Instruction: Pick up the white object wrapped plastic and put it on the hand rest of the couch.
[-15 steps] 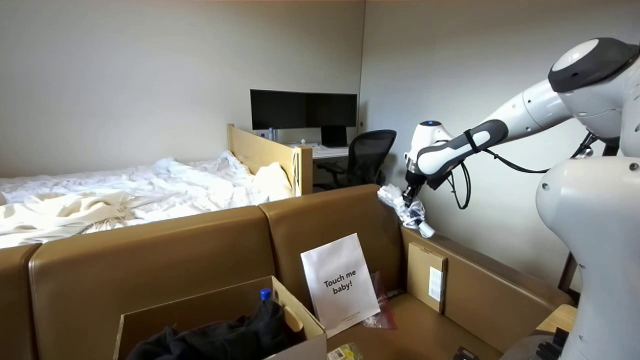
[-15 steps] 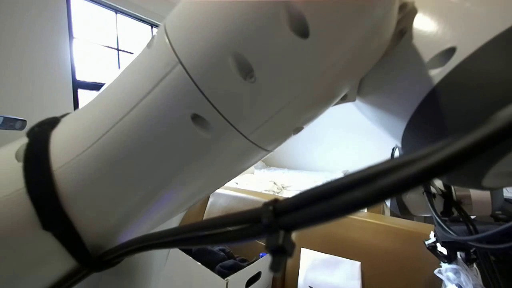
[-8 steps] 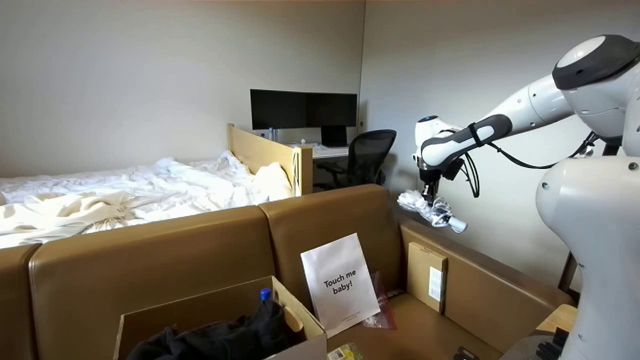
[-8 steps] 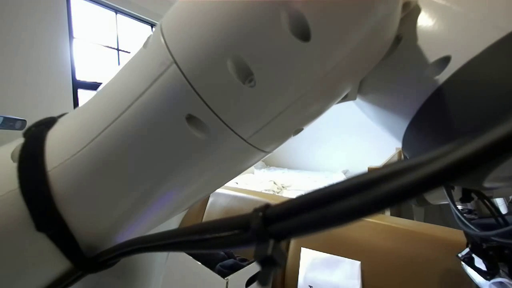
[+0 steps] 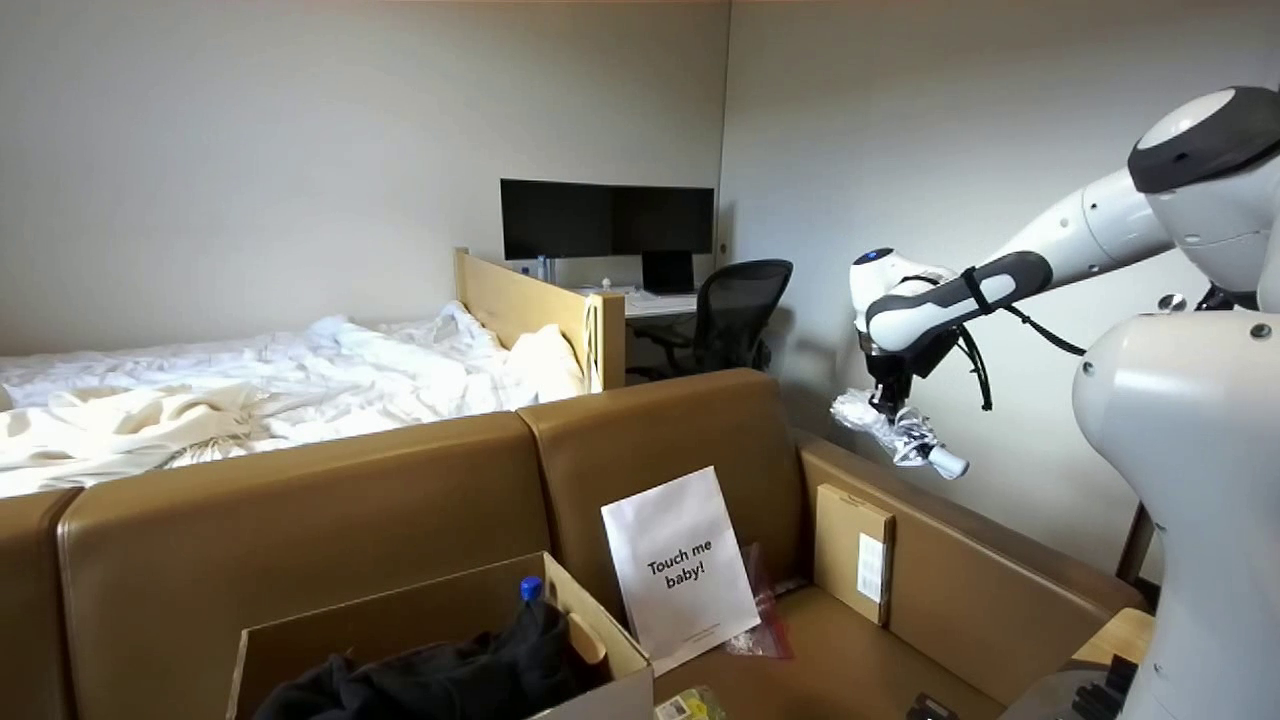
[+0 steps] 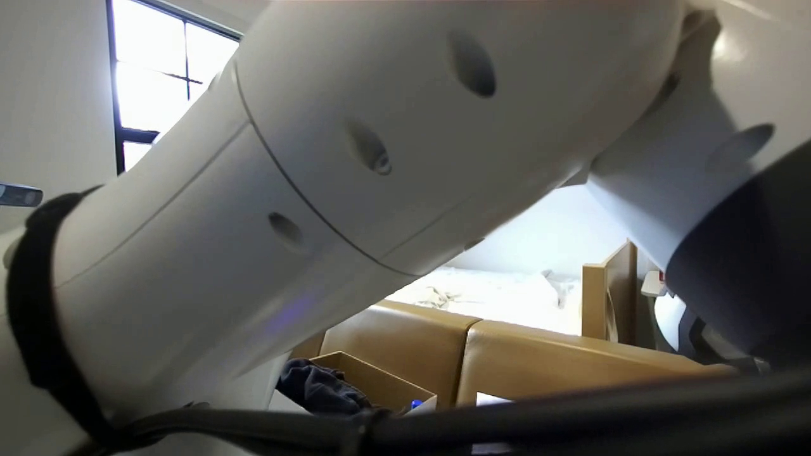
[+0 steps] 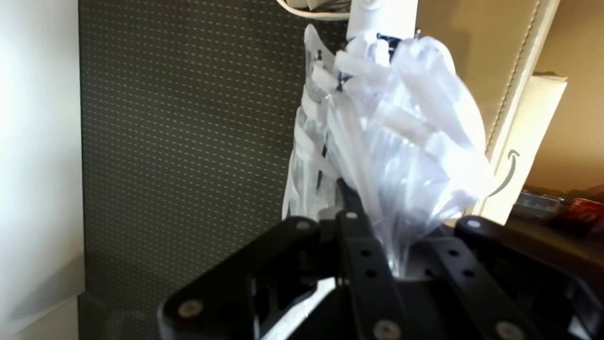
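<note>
- Clearly, the gripper [image 5: 886,405] had hold of the white plastic-wrapped object [image 5: 912,440]: in the wrist view its black fingers [image 7: 358,236] pinched a gathered fold of the clear wrapping [image 7: 410,184] between them.
- The object hung in the air, tilted in an exterior view, its smooth white end [image 5: 948,462] the lower one.
- Beneath it ran the hand rest [image 5: 970,525] of the brown couch [image 5: 300,520], with a gap showing between the two.
- Seen from the wrist, the object overlapped the hand rest on one side and a dark dotted surface [image 7: 188,141] on the other.
- A flat cardboard box [image 5: 838,545] with a white label [image 5: 871,567] stood against the inner side of the hand rest.
- A white sheet [image 5: 675,615] reading "Touch me baby!" leaned on the couch's back, with a clear, red-edged bag [image 5: 768,630] partly behind it.
- A carton [image 5: 625,697] held dark cloth [image 5: 430,685] and something with a blue cap [image 5: 531,588], visible in both exterior views.
- Behind the couch stood a wooden bed [image 5: 540,312] with rumpled white bedding [image 5: 350,360], and beyond it a black chair [image 5: 742,310] near dark screens [image 5: 605,220].
- In an exterior view the robot arm [image 6: 380,209] and a black cable [image 6: 570,418], the latter blurred, filled most of the frame and covered much of the couch.
</note>
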Robot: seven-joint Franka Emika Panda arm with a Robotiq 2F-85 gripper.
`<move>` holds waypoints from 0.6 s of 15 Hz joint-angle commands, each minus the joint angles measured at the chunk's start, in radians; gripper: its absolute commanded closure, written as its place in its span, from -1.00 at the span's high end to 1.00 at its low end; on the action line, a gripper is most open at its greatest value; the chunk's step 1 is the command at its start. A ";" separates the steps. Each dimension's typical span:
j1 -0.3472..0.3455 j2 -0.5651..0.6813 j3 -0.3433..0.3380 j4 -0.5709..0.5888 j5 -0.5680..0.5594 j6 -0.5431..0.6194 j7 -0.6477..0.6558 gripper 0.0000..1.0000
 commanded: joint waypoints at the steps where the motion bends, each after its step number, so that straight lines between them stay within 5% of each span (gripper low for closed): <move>1: -0.009 -0.039 0.045 -0.003 -0.032 -0.049 0.142 -0.85; 9: 0.019 -0.090 0.114 0.004 -0.022 -0.138 0.194 -0.85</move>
